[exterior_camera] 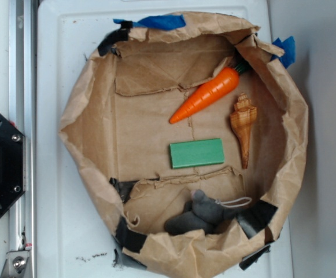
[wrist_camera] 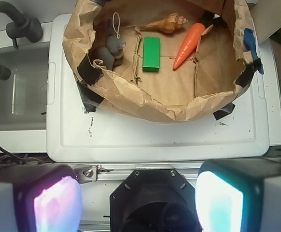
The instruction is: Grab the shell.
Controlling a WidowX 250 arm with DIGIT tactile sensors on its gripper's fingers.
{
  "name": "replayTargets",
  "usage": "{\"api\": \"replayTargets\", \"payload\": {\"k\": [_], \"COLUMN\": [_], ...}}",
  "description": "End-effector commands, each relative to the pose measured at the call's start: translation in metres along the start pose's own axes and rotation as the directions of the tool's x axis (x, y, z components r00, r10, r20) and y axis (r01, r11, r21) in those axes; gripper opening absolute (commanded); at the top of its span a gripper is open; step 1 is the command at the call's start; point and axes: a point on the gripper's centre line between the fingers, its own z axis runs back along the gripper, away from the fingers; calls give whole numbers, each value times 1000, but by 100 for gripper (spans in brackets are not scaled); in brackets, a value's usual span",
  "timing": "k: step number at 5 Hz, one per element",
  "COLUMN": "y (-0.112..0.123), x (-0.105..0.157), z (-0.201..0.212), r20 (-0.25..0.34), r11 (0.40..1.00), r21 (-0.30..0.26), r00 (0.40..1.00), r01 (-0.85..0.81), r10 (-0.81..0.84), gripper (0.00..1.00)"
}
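Observation:
The shell (exterior_camera: 243,126) is a tan-orange spiral conch lying inside a crumpled brown paper nest (exterior_camera: 81,121), near its right wall, wide end up and thin point down. In the wrist view the shell (wrist_camera: 166,23) lies at the top of the nest, far from me. My gripper (wrist_camera: 138,203) hovers high above the robot's black base, well short of the nest. It is open, with a wide gap and nothing between its fingers (wrist_camera: 55,205). The gripper does not show in the exterior view.
An orange carrot (exterior_camera: 207,94) lies just left of the shell. A green block (exterior_camera: 196,153) sits mid-nest and a grey plush toy (exterior_camera: 205,213) at its lower edge. The nest rests on a white tray (wrist_camera: 155,140). A sink (wrist_camera: 14,87) and black faucet (wrist_camera: 7,26) are at left.

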Motion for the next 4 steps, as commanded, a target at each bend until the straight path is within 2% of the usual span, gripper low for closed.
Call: {"api": "replayTargets", "payload": {"k": [1,2,3,4], "y": [0,3,-4,-12], "x": [0,42,41,50], "z": [0,-1,-6,-20], "r20": [0,36,55,77], "r11": [1000,1000,999,961], "r21": [0,21,44,18], "r00": [1000,999,998,958], "r01": [0,-9,30,275], "r10": [0,8,-33,-276], "gripper": [100,100,100,100]}}
